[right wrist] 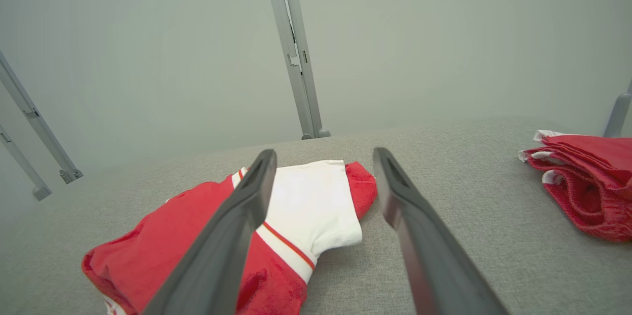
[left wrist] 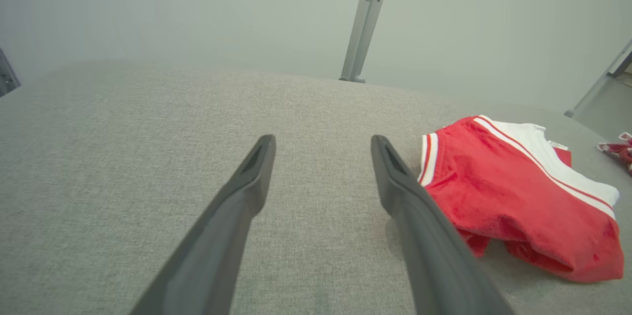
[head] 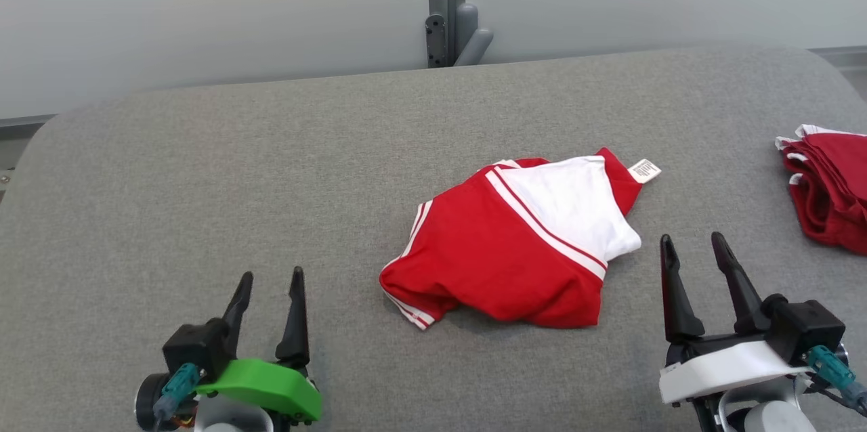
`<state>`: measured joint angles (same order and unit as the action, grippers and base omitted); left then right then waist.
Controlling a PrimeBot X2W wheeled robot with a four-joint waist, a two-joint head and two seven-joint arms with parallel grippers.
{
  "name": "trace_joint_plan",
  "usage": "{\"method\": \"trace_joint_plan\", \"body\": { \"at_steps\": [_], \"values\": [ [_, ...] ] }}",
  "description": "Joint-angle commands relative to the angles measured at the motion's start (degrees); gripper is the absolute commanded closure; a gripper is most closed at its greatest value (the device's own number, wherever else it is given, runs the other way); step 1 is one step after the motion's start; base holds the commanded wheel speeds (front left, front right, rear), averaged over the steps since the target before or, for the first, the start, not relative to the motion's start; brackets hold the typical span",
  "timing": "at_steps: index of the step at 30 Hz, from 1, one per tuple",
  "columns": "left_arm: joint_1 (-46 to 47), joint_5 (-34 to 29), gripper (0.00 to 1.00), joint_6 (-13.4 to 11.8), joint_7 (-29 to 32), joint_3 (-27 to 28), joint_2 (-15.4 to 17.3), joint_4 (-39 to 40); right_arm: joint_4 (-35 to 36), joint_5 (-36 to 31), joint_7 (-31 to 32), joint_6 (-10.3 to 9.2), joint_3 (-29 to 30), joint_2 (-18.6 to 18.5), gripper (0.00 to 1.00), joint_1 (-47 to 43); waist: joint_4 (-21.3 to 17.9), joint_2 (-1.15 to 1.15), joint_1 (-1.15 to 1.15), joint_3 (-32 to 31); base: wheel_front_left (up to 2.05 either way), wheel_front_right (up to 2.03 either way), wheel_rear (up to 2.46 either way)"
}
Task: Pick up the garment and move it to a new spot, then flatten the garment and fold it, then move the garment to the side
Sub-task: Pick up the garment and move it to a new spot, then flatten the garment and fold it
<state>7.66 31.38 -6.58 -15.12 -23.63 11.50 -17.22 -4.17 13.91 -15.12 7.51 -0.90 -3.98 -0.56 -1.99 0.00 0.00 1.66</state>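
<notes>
The garment (head: 515,242) is a red piece with a white panel and white stripes, lying crumpled in a loose heap at the middle of the grey padded table (head: 271,161). A small white label pokes out at its far right corner. My left gripper (head: 269,279) stands open at the lower left, well to the left of the heap, nothing between its fingers. My right gripper (head: 694,246) stands open at the lower right, just right of the heap. The garment (left wrist: 513,196) lies right of the left gripper (left wrist: 322,149). Beyond the open right gripper (right wrist: 323,162) lies the garment (right wrist: 276,226).
A stack of folded red garments with white trim (head: 830,188) sits at the table's right edge, also as a red stack (right wrist: 585,181). A grey post (head: 447,5) stands behind the table's far edge against a pale wall.
</notes>
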Motion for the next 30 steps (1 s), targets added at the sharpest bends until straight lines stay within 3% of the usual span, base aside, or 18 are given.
{"method": "trace_joint_plan", "body": {
  "at_steps": [1, 5, 12, 30],
  "values": [
    [-2.50, -2.00, 0.00, -0.39, 0.02, 2.74, -0.92, 1.63, 0.01, -0.33, -0.02, -0.05, -0.86, 0.07, 0.00, -1.12, 1.80, 0.00, 0.00, -1.56, 0.00, 0.00, 0.00],
    [-7.63, -8.84, 0.00, -0.14, 0.01, 7.74, -3.26, 5.50, 0.09, -0.92, -0.02, -0.05, -1.50, 0.23, 0.00, -2.55, 2.53, 0.00, 0.00, -2.36, 0.00, 0.00, 0.00],
    [-14.60, -19.76, 0.00, 0.22, 0.01, 10.67, -6.66, 9.73, -0.53, -1.66, -0.02, -0.05, -1.82, 0.56, 0.00, -5.18, 2.90, 0.00, 0.00, -4.09, 0.00, 0.00, 0.00],
    [-17.05, -23.29, 0.00, 3.52, 0.00, 14.15, -8.59, 8.09, -2.48, -2.34, -0.02, -0.05, -2.08, 0.54, 0.00, -6.89, 3.10, 0.00, 0.00, -5.64, 0.00, 0.00, 0.00]
  ]
}}
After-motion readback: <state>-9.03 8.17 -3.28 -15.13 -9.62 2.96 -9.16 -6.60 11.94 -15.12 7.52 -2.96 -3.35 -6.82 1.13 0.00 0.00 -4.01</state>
